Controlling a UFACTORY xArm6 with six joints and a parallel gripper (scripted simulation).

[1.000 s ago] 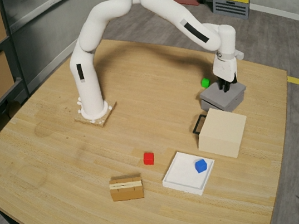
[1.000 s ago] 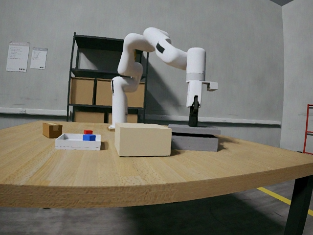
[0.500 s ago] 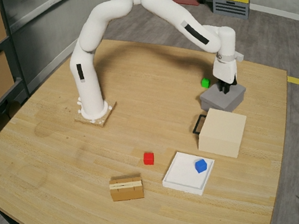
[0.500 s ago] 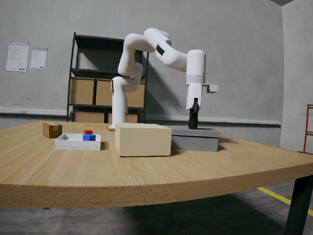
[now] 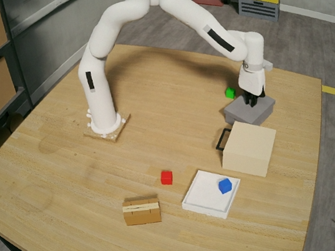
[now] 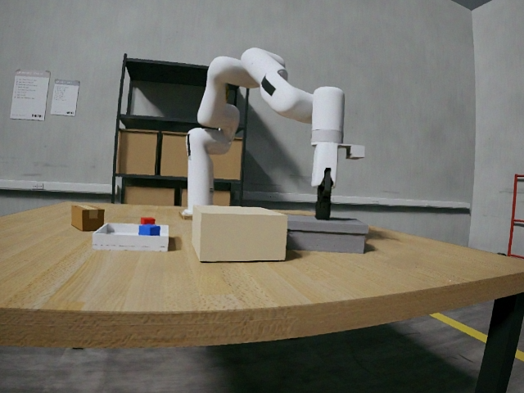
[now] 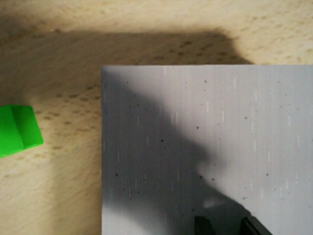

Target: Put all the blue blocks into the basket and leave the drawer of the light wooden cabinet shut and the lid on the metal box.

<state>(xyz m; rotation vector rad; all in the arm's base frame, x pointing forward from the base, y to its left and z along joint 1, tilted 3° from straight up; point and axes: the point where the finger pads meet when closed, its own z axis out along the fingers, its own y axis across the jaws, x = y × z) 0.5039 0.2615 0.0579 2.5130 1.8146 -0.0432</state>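
Observation:
The grey metal box [image 6: 326,243] stands at the right of the table with its flat grey lid [image 5: 264,106] [image 6: 338,225] [image 7: 196,137] lying on top of it. My gripper [image 5: 253,102] [image 6: 322,214] [image 7: 226,227] stands upright on the middle of the lid and is shut on it; the grip part is hidden by the fingers. One blue block [image 5: 225,185] [image 6: 148,229] lies inside the white basket [image 5: 203,212] [image 6: 127,244]. The light wooden cabinet [image 5: 250,152] [image 6: 239,232] stands between the basket and the box, and its black drawer handle [image 5: 222,139] is close to its front.
A green block [image 5: 230,93] [image 7: 17,129] lies on the table just beside the metal box. A red block [image 5: 166,177] [image 6: 147,220] lies left of the basket. A small cardboard box [image 5: 141,211] [image 6: 87,217] stands further left. The arm's base [image 5: 106,126] is at the back.

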